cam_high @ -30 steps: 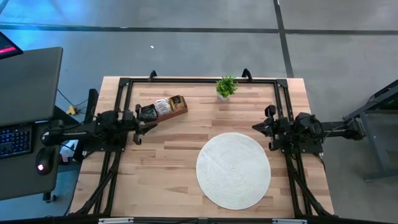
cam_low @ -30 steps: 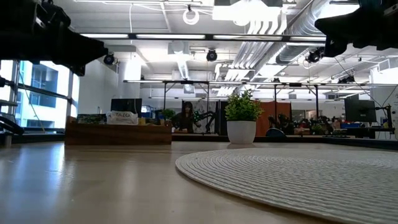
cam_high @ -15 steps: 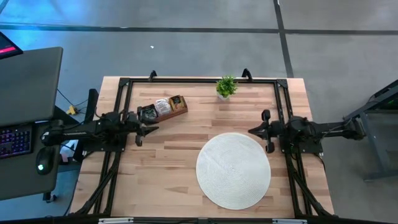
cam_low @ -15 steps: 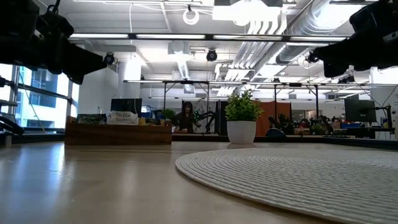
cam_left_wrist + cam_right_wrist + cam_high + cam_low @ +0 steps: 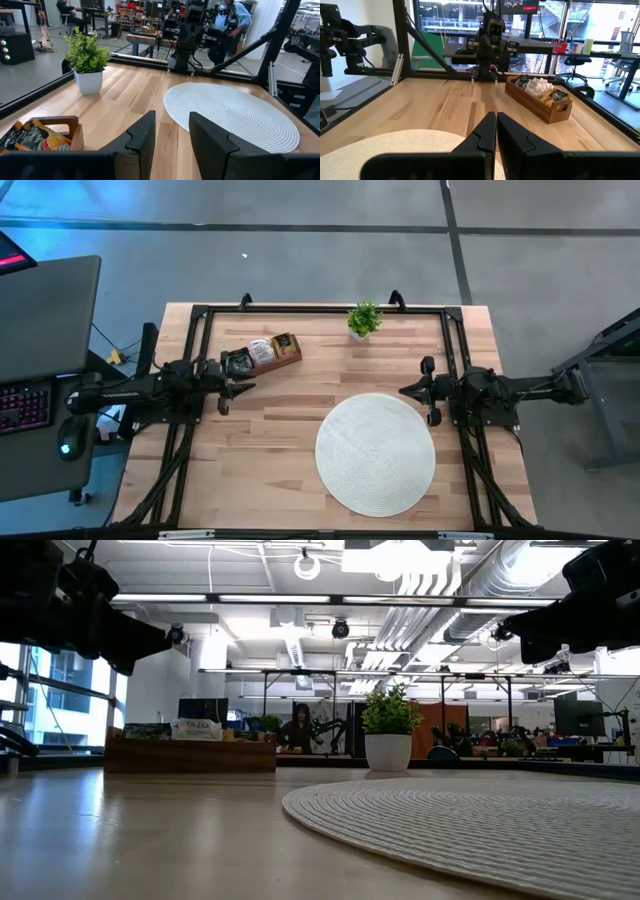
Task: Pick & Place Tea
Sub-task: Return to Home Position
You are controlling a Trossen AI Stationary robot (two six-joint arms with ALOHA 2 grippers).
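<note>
From above, the left gripper (image 5: 238, 387) sits at mid-left and the right gripper (image 5: 412, 391) at mid-right, both well above the table (image 5: 270, 460), with nothing visibly between their fingers. The tea (image 5: 262, 352) lies packed in the wooden tray (image 5: 297, 352) at upper left, just beside the left gripper. The round mat (image 5: 375, 453) at lower centre carries no sachets, and the potted plant (image 5: 364, 320) stands at the top edge. How wide either pincer is open cannot be read from here. The level view adds height: both arms hang as dark shapes in the upper corners, clear of the tabletop, with the tray far back at mid-left. The left wrist view settles that pincer: its fingers stand apart with bare wood between them, and the tray's end shows at the lower left corner. The right wrist view shows the other pincer pressed nearly together on nothing, the tray at mid-right with sachets rising above its rim. The likeliest mishap is the left arm swinging on its retreat, clipping the tray and spilling those proud sachets.
</note>
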